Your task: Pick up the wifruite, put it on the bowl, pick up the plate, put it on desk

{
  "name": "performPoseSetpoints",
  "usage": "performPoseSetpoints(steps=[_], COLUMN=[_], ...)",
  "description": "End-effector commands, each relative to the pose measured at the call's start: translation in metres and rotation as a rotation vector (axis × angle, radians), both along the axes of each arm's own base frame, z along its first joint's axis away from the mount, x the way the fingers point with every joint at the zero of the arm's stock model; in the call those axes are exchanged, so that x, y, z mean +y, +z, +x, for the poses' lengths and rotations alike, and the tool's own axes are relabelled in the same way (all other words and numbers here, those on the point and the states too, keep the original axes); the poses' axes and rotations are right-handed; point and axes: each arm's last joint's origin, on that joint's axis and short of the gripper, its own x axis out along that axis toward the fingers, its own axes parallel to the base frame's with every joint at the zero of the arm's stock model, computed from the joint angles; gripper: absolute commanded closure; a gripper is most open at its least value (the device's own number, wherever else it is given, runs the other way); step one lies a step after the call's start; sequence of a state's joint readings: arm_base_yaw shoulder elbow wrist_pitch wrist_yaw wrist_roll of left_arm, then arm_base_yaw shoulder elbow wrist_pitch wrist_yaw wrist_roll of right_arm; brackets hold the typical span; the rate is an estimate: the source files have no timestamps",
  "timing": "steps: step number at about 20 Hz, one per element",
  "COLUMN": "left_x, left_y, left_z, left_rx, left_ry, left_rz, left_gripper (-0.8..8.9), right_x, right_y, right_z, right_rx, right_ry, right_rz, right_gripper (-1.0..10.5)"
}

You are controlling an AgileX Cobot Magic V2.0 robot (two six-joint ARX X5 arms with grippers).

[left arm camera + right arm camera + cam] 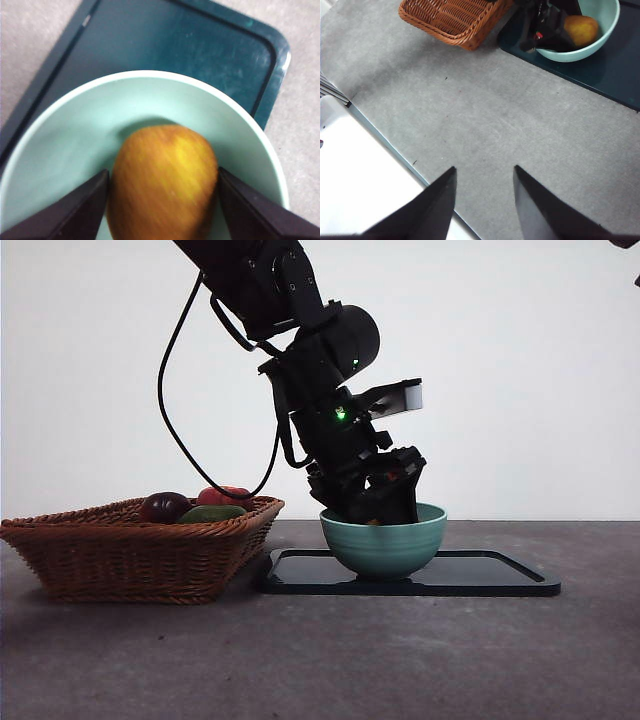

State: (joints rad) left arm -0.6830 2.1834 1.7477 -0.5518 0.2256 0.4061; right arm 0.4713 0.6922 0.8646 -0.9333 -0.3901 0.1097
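1. Although the task names a "wifruite", what is seen is an orange-yellow oval fruit [162,182], lying low inside the bowl [60,145] between the jaws of the left gripper [162,200].
2. Its long axis is seen, in the left wrist view, to run straight out from the wrist, so the jaws are open across its narrower width, one beside each flank. Its rounded far end is pointed toward the bowl's far wall, and a shadow is cast just beyond it.
3. Whether the fruit is already resting on the bowl's floor cannot be told; from the front view only the black jaws are seen dipped below the rim of the bowl [384,540].
4. The coming move is judged to be a grasp: with the fruit directly between the jaws and well within the rim, only closing on it would be called for.
5. The bowl is stood on a glossy black tray [500,575], which lies on the worktop [320,660] just beside a wicker basket [130,550] holding other fruit.
6. The right gripper [484,200] is held well apart over bare worktop, its jaws parted and empty; the left arm is plainly the nearer one.
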Motion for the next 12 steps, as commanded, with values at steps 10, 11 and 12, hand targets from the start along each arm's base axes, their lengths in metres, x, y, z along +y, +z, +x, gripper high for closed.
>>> performPoseSetpoints(steps=[10, 11, 12], left_x=[-0.011, -0.01, -0.01], left_y=[-0.002, 0.002, 0.007], left_z=[0.002, 0.003, 0.004], left_rx=[-0.015, -0.008, -0.006], left_ry=[0.007, 0.024, 0.03], left_rz=[-0.013, -0.02, -0.024], left_gripper=[6.42, 6.42, 6.42], right_x=[0.001, 0.001, 0.001], right_y=[0.002, 0.002, 0.002], right_z=[0.0, 0.0, 0.0], right_rx=[-0.001, -0.001, -0.001], right_ry=[0.002, 0.002, 0.002], right_rz=[0.008, 0.008, 0.008], right_gripper=[7.7, 7.7, 7.7])
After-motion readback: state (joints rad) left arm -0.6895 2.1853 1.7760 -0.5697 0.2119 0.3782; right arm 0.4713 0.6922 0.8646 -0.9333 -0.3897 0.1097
